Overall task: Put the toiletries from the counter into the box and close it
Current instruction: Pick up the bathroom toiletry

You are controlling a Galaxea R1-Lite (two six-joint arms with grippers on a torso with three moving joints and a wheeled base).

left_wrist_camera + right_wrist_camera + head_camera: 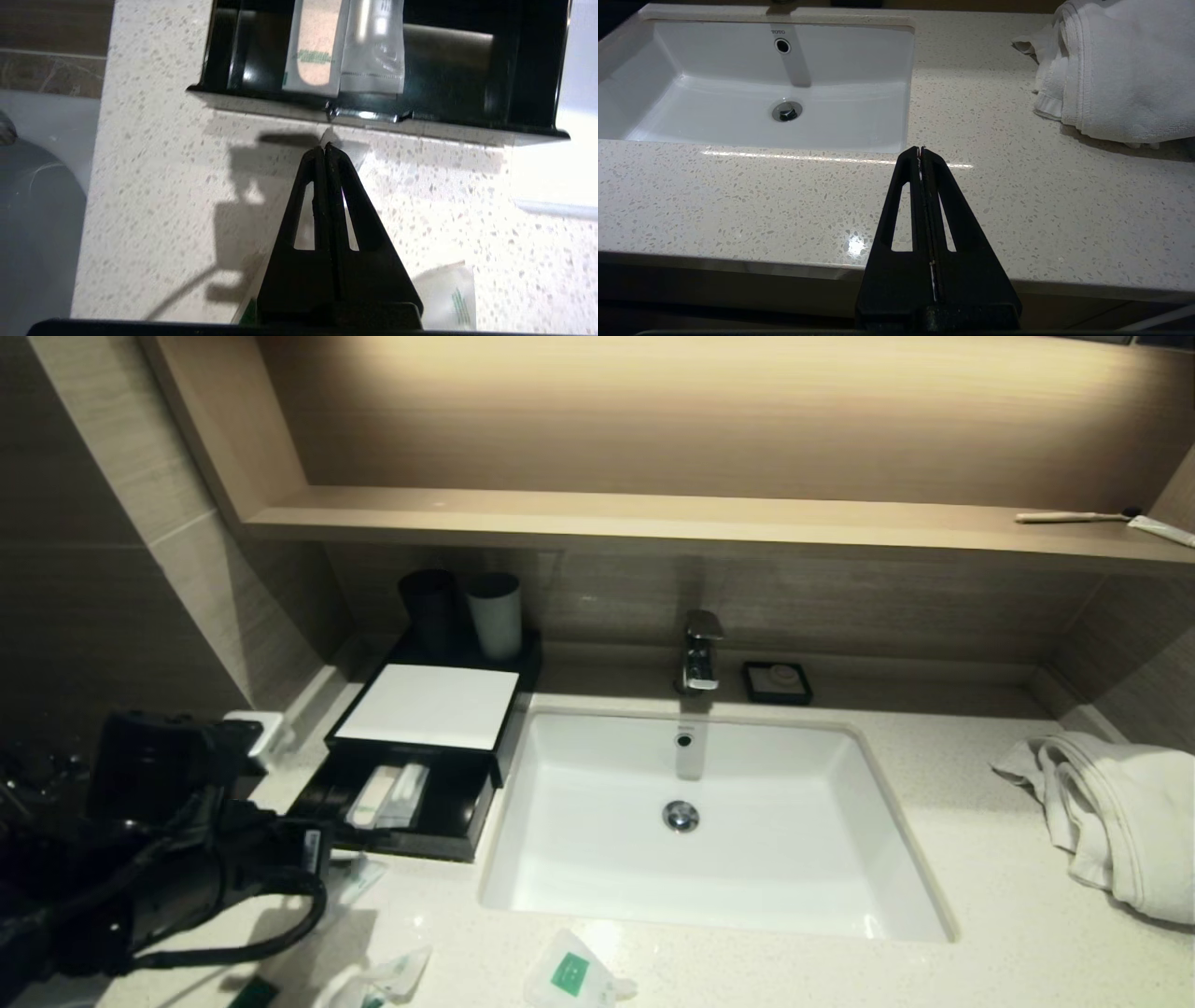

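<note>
Pinching a clear packet (348, 150) just before the box (528, 70), the left gripper (324, 148) should lift over the rim before releasing; right gripper (921, 150) idles closed near the box's neighbouring sink (859, 126).

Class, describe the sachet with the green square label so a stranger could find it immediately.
Start at the white sink set in the speckled counter. Follow its near rim down to the counter's front edge, where a pale sachet lies. Unlike the packets in the black box, it sits alone and bears a solid green square.

Speckled counter (980, 859): box (411, 821), sachets (574, 975), towel (1111, 812)
</note>
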